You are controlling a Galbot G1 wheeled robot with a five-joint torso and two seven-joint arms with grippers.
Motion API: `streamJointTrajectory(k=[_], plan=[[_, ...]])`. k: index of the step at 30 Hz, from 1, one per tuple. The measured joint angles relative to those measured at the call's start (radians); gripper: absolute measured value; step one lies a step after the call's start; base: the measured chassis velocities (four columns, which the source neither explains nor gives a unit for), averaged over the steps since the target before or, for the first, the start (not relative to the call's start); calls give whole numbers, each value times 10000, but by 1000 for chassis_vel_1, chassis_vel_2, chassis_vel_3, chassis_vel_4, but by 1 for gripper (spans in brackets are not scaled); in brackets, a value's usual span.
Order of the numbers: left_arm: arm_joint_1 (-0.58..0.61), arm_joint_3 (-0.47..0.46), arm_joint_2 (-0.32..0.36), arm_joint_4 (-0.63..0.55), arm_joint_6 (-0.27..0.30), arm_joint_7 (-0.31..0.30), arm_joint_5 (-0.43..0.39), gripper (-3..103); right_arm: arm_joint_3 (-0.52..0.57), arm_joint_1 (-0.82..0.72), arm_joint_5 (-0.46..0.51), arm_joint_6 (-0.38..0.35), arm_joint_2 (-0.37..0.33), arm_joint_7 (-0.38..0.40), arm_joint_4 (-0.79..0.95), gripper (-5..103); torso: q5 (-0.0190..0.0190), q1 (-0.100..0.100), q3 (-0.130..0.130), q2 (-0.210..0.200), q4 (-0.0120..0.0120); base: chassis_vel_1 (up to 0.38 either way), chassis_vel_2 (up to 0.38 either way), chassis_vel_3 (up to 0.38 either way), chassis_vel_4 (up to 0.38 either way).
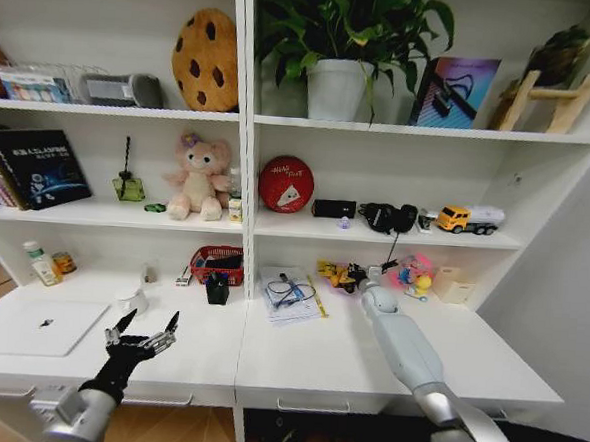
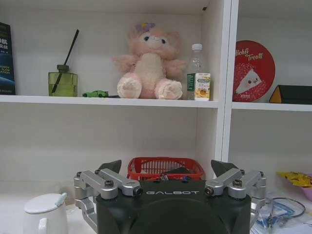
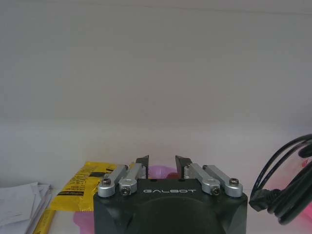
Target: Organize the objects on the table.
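My left gripper (image 1: 149, 325) hovers open over the front of the white table (image 1: 296, 366), just right of the closed silver laptop (image 1: 36, 325). Its wrist view shows wide-apart fingers (image 2: 114, 166) aimed at a red basket (image 2: 165, 167), with the white cup (image 2: 43, 213) close beside it. My right arm (image 1: 400, 346) stretches to the table's back. There the right gripper (image 3: 162, 163) is open by a narrow gap with nothing between the fingers, above a yellow packet (image 3: 90, 185) and a pink thing (image 3: 163, 170). A green-labelled bottle (image 1: 39, 263) stands at the back left. The green toy car (image 1: 156, 207) sits on the shelf.
The red basket (image 1: 218, 263), a black holder (image 1: 217, 288), papers with a cable (image 1: 291, 293), a yellow toy (image 1: 337, 274) and a pink toy (image 1: 413, 272) line the table's back. Shelves above carry a pink plush bear (image 1: 199, 180), a red tin (image 1: 285, 184) and books (image 1: 33, 168).
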Motion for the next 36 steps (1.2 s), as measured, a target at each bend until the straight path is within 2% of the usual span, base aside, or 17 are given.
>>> streamJointTrajectory(k=[1,3,4,6,9,12,15,17,18,22,25,29,36], plan=[[0,0,0,0,0,0,0,100,0,0,0,0,0,0,0,31,0,0,0,0,0,0,0,0,0],[0,0,0,0,0,0,0,100,-51,-341,175,2,-262,5,753,41,-1,0,0,0,1,0,0,0,0],[0,0,0,0,0,0,0,100,-51,-341,175,2,-262,5,753,41,-1,0,0,0,1,0,0,0,0],[0,0,0,0,0,0,0,100,-108,-1237,631,-208,-975,154,2487,52,-1,0,-1,1,-1,0,0,0,0],[0,0,-1,0,0,-1,0,100,-78,-1770,893,-361,-1286,287,3295,58,-8,0,-2,1,-3,0,0,0,0],[0,1,-1,0,0,0,0,100,569,-4347,1400,-718,-2115,981,6375,76,5,-2,-2,1,-9,0,0,0,0],[0,0,0,0,0,0,0,100,860,-4935,1436,-753,-2251,1216,7143,81,0,-2,-3,3,-9,0,0,0,0],[0,0,0,0,0,-6,0,100,1728,-6386,1490,-987,-2401,1752,8770,91,-1,-3,-3,3,-2,0,0,0,0],[0,-1,-1,0,-1,-5,0,100,2154,-7049,1239,-1075,-2364,1851,9370,96,-2,-2,-2,3,-1,0,0,0,0],[0,0,0,0,-1,-1,0,100,2688,-8262,618,-1219,-2147,2210,10510,100,-3,-2,-3,3,-6,0,0,0,0],[0,0,0,0,0,0,0,100,3105,-9687,-91,-1330,-1503,2902,12001,100,-1,-2,-3,3,-2,0,0,0,0],[0,0,-1,0,-1,1,0,100,3266,-10622,-857,-1332,-838,2925,12940,100,-3,-3,-2,3,-2,9,7,-14,-13],[0,1,-1,0,-1,1,0,100,3156,-11201,-1500,-1350,-466,2775,13461,100,-2,-1,-1,1,-2,88,93,-102,-101]])
